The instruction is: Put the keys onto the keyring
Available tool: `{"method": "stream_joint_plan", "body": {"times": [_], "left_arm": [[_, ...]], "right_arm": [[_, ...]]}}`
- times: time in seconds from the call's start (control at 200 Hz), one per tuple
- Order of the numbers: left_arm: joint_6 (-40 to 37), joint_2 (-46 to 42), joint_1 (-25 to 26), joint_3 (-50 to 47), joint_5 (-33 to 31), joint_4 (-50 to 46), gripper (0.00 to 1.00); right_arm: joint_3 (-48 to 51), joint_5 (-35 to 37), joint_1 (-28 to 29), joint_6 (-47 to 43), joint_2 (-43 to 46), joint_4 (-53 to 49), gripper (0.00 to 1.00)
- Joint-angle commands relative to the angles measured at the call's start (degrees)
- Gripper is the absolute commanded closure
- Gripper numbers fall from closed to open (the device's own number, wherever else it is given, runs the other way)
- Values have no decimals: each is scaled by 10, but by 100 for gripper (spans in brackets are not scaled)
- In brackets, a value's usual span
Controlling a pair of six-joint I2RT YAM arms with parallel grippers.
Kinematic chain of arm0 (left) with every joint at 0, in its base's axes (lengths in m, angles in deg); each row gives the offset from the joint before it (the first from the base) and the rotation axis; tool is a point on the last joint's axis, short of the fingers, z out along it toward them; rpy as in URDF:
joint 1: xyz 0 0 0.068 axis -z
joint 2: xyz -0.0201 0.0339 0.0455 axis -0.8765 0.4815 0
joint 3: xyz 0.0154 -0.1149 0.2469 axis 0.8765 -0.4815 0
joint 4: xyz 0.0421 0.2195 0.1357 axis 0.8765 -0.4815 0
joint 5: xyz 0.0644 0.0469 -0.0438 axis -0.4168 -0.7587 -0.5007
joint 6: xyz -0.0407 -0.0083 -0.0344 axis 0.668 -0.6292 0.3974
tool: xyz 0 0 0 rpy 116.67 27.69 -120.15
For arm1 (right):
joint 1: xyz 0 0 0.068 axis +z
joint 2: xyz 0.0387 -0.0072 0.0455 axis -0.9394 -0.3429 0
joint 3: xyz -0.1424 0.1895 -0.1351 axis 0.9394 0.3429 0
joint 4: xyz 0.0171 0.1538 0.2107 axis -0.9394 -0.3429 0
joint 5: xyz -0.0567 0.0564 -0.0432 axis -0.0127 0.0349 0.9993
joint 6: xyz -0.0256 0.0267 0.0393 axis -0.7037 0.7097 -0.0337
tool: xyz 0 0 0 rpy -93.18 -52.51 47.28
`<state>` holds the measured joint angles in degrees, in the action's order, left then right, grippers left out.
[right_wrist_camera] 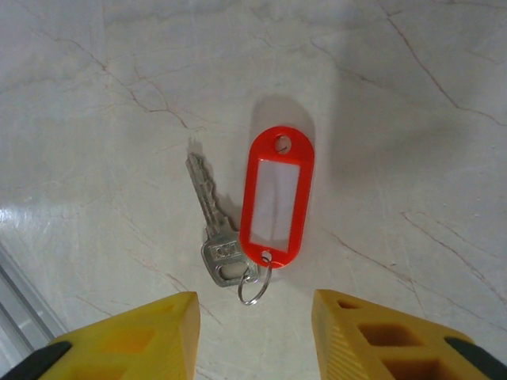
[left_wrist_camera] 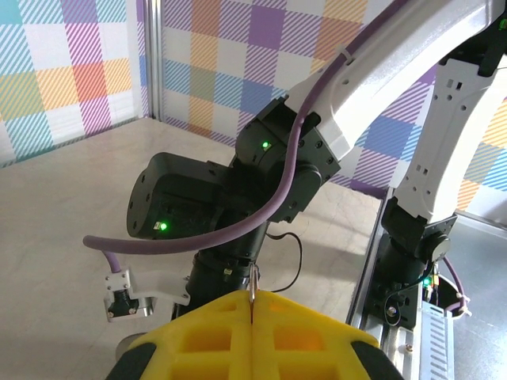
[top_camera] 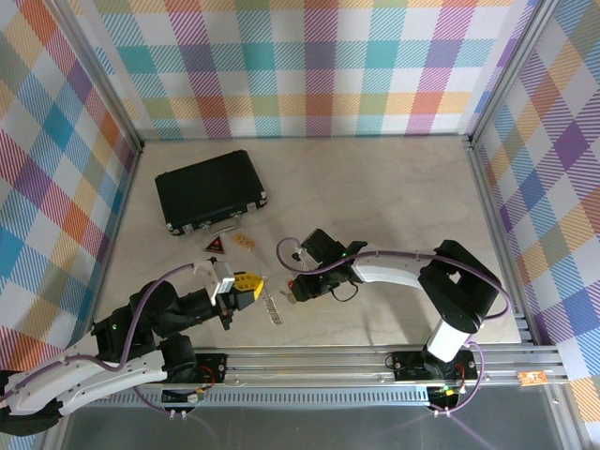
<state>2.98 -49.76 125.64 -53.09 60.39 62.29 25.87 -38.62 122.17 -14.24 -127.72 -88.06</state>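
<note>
Pick-up step. Hovers right gripper (right_wrist_camera: 255,305) over small silver key with oval red plastic tag (right_wrist_camera: 222,253) lying flat, jaws apart astride it. Pinches left gripper (top_camera: 251,286) shut left of key, seemingly on grey-silver metal keyring (top_camera: 274,307). Calls next for closing squarely, then lifting.

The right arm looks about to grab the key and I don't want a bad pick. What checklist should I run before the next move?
1. Key lies flat on the bare table: ok.
2. Red tag is joined to the key by a small split ring: ok.
3. Right gripper is above them, jaws apart, with the ring end in line with the gap: ok.
4. Its fingers touch neither key nor tag: ok.
5. Left gripper is shut on a thin metal sliver: ok.
6. That sliver is the keyring: cannot tell.
</note>
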Motion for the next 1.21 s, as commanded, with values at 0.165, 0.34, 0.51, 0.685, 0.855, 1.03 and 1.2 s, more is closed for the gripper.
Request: {"method": "stream_joint_plan", "body": {"times": [0.165,0.34,0.51,0.685,0.855,1.03,1.2], "left_arm": [[4,-9,3,-5,-5,14,100],[4,-6,3,-11,-6,20,100],[3,-4,3,-8,-6,18,100],[4,-5,3,-4,-9,13,100],[6,-10,3,-5,-10,11,100],[2,-7,3,-1,-8,11,100],[2,-7,3,1,-8,10,100]], "right_arm": [[-1,-7,8,11,-19,24,68],[-4,-11,9,8,-24,22,74],[-2,-16,9,10,-29,29,78],[-11,-20,9,7,-28,24,84],[-8,-15,9,3,-23,19,86],[15,-14,9,16,-12,44,90],[27,-11,9,14,7,47,97]]}}
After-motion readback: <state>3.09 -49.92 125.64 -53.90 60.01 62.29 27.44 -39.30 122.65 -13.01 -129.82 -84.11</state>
